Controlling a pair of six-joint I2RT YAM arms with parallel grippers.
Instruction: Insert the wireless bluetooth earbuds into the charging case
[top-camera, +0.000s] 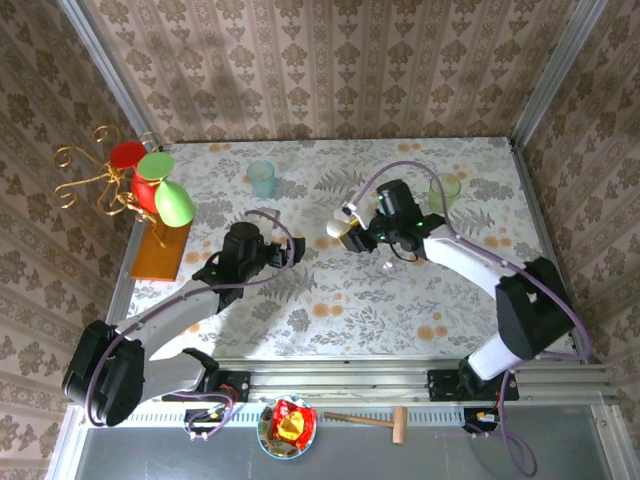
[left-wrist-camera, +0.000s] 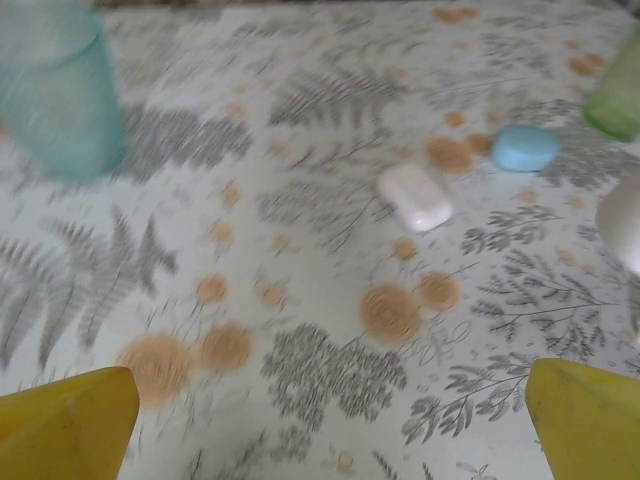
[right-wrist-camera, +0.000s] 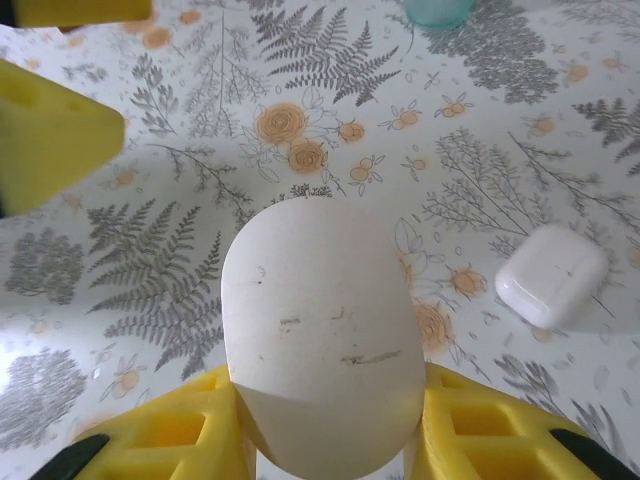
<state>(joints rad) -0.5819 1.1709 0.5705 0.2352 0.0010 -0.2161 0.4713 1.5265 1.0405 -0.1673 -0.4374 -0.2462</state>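
Top external puts the right gripper with a white rounded case at its tip; right wrist has yellow fingers clamped on both sides of that case, its lower end cut off, and a second white case apart on the table. Left wrist adds a light blue pebble beyond that second case, left gripper jaws wide, nothing between. Earbuds hard to make out: a tiny pale glint beside the right arm in top external may be one.
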